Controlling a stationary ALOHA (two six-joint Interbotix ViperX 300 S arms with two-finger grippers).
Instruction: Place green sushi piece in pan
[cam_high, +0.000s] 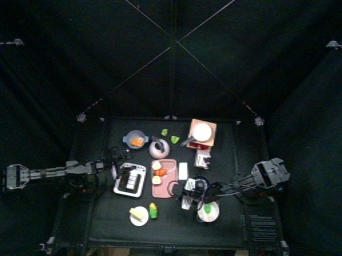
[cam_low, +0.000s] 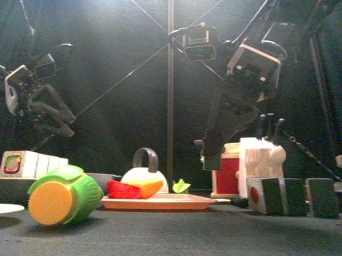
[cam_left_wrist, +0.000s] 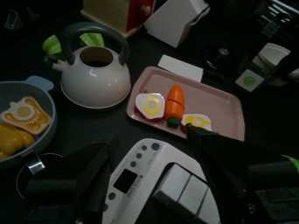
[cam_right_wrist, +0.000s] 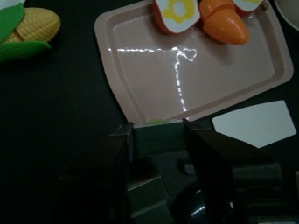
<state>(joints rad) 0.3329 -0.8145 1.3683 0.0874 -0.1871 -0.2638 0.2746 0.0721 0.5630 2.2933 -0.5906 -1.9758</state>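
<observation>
**Item: green sushi** (cam_right_wrist: 165, 132). A small green-topped block, apparently this piece though the view is dim, sits between the jaws of the right end effector (cam_right_wrist: 159, 140). It is above the bench edge of the pink tray (cam_right_wrist: 193, 66).

**Right end effector.** Jaws closed to the width of the block, gripping it on two sides. It holds nothing else. From above it sits at about 4 o'clock of the tray.

**Left end effector** (cam_left_wrist: 158, 163). Jaws spread wide and empty, hanging over a white keyed device (cam_left_wrist: 149, 185) at 9 o'clock of the tray.

**Pan** (cam_left_wrist: 35, 87). White inside and empty, on the wooden stove. It lies at about 1 o'clock of the tray, well apart from the sushi.

**Obstacles on the route.**
- White kettle (cam_left_wrist: 93, 77) with an upright dark grey handle, left of the pan on the tray side.
- Egg and carrot pieces on the tray.

**Hazards, as judged.**
- A low carry toward 1 o'clock could clip the kettle handle and tip the kettle, or knock the sushi out of the jaws.
- The grip covers a small block, so a bump or a fast swing may let it slip.
- The left arm is far from the pan, but crossing the middle risks arm contact.
- The pan is empty, but a release near the rim could send the piece bouncing onto the bench.
</observation>
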